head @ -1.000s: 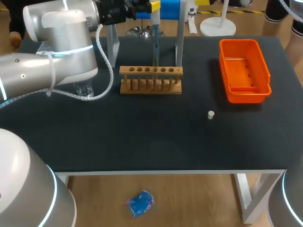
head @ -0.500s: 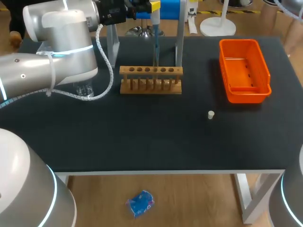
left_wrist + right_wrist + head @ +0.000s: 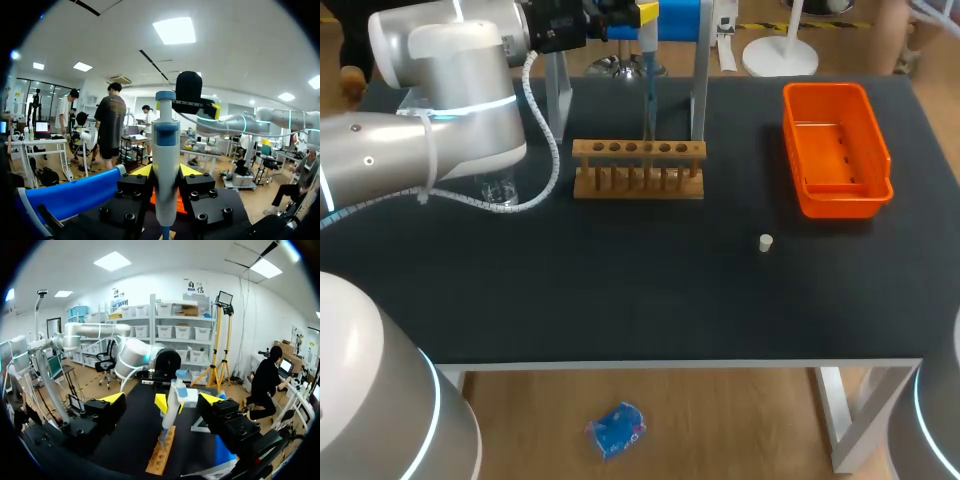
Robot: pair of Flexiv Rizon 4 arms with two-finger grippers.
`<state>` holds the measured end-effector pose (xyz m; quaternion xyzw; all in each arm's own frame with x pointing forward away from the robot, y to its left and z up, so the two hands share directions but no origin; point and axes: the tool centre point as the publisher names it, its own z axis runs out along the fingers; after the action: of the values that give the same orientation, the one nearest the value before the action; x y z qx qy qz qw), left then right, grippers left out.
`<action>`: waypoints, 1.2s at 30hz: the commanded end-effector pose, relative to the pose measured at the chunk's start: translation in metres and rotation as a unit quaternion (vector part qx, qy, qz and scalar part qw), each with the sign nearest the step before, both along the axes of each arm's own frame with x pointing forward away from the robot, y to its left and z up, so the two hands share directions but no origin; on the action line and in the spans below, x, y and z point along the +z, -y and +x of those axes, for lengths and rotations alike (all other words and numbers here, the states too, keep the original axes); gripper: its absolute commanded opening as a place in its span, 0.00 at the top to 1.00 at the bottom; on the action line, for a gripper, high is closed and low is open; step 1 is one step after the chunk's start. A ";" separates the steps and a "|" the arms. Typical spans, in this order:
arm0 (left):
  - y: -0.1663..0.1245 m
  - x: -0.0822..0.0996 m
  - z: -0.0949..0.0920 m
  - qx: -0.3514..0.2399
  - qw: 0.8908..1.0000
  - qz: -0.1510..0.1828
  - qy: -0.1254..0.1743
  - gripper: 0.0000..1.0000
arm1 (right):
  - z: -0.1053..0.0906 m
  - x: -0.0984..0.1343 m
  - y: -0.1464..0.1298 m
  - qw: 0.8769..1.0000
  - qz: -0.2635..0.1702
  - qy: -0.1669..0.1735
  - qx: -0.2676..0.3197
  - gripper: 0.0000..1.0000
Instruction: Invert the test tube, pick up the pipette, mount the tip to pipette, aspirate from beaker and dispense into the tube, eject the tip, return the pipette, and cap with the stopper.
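Our left gripper (image 3: pixel 165 172) is clamped on the pipette (image 3: pixel 166 150), with a finger pressing on each side of its body. The pipette stands upright with its long axis vertical, blue plunger cap on top and thin end pointing straight down. Our right gripper (image 3: pixel 161 399) has its fingers wide apart with nothing between them. It faces the pipette from well away and does not show from above.

From above, a broad bare band of the black table (image 3: pixel 620 300) lies nearest us, running from the front edge up to the small white stopper (image 3: pixel 766 242), which sits well apart from everything else. Beyond it the wooden rack (image 3: pixel 638 168) sits mid-table, long side towards us. To its left the glass beaker (image 3: pixel 500 192) is half hidden under our left arm (image 3: pixel 430 120), and a coiled cable (image 3: pixel 552 150) droops from that arm just beside the rack's left end. To the right the orange bin (image 3: pixel 840 208) lies near the table's right edge, with open surface between it and the rack. Farthest back, the pipette hangs behind the rack between the two grey posts of the stand (image 3: pixel 700 90). We cannot tell whether its thin end touches anything.
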<state>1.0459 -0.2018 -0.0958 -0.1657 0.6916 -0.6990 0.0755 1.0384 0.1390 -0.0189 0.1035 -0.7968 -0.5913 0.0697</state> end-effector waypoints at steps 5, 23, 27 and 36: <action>0.001 0.000 -0.001 0.002 1.000 -0.001 0.001 1.00 | 0.003 0.016 -0.016 0.999 0.047 0.008 0.024 1.00; 0.001 0.000 -0.001 0.002 1.000 -0.001 0.001 1.00 | 0.002 0.031 -0.070 0.990 0.128 -0.018 0.056 1.00; 0.001 0.000 -0.001 0.002 1.000 -0.001 0.001 1.00 | 0.004 0.032 -0.078 0.990 0.127 -0.023 0.057 1.00; 0.001 0.000 -0.001 0.002 1.000 -0.001 0.001 1.00 | 0.014 0.028 -0.085 0.991 0.118 -0.037 0.054 1.00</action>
<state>1.0459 -0.2018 -0.0958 -0.1657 0.6916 -0.6990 0.0755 1.0437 0.2229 0.0096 0.1272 -0.7116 -0.6820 0.1111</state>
